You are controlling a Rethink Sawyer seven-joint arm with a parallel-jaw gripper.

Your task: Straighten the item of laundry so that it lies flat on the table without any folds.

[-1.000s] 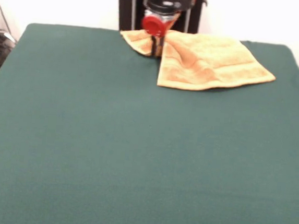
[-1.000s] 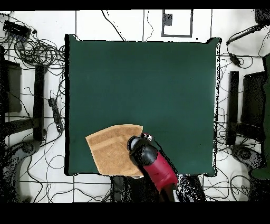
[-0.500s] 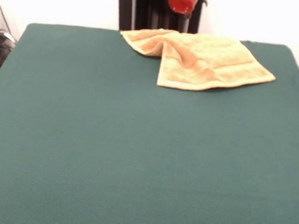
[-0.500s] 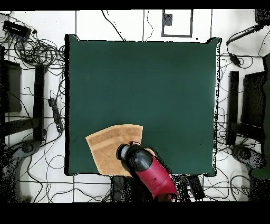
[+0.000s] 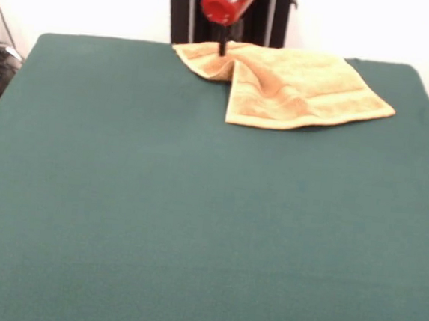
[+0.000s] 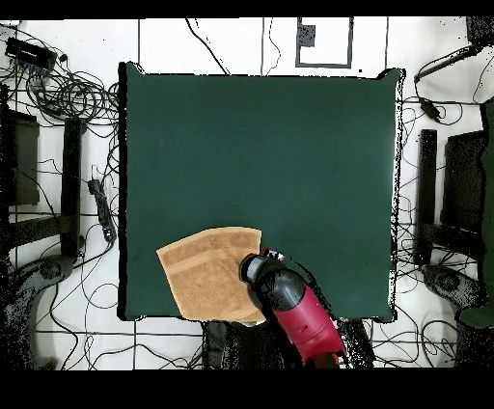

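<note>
The towel (image 5: pixel 285 88) lies rumpled at the green tabletop's (image 5: pixel 194 219) far edge, one corner folded over. The hand (image 5: pixel 222 50) hovers above that fold; its grip can't be made out.

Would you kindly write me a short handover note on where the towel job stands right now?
Gripper: at the towel's far left corner, by the table's far edge; whether it is open or shut cannot be told.
Towel: at the far edge of the table, right of centre in the front view. Its left part is folded over, with a raised ridge.
Done: nothing visibly flattened.
Left: open out the folded left part and smooth the ridge so that the towel lies flat.
</note>
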